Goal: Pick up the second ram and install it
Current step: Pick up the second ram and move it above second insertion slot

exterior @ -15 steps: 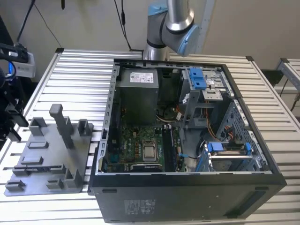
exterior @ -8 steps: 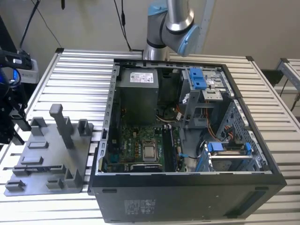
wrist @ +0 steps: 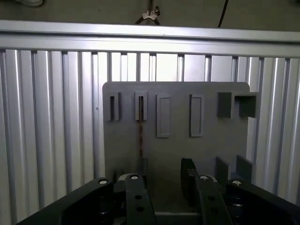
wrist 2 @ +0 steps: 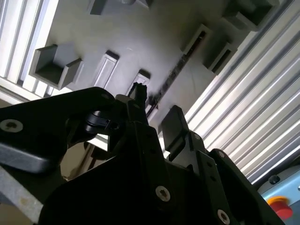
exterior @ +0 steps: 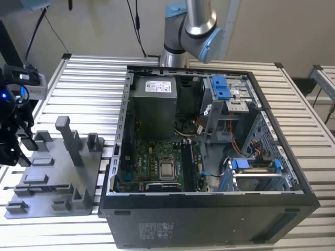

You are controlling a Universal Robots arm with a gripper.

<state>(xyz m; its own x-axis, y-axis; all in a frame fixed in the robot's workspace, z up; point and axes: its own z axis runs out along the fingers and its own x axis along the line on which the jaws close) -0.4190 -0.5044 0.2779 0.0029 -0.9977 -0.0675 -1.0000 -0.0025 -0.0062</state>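
— One stick is the target: the ram [wrist: 140, 126] stands on edge in its slot on the grey holder plate [wrist: 225, 145], and the gripper [wrist: 161, 185] hangs above the plate with its fingers spread apart and nothing between them
— What could spoil the pick?
— In the first wrist view the ram lines up with one finger [wrist: 135, 192], not with the gap, so that finger might land on its edge and jam or tip it
— Anything in the way?
— Raised holder blocks [wrist: 114, 107] crowd the slot. The open computer case [exterior: 209, 214], with its green board [exterior: 146, 151], sits just beside the plate on the slatted table [exterior: 84, 78]
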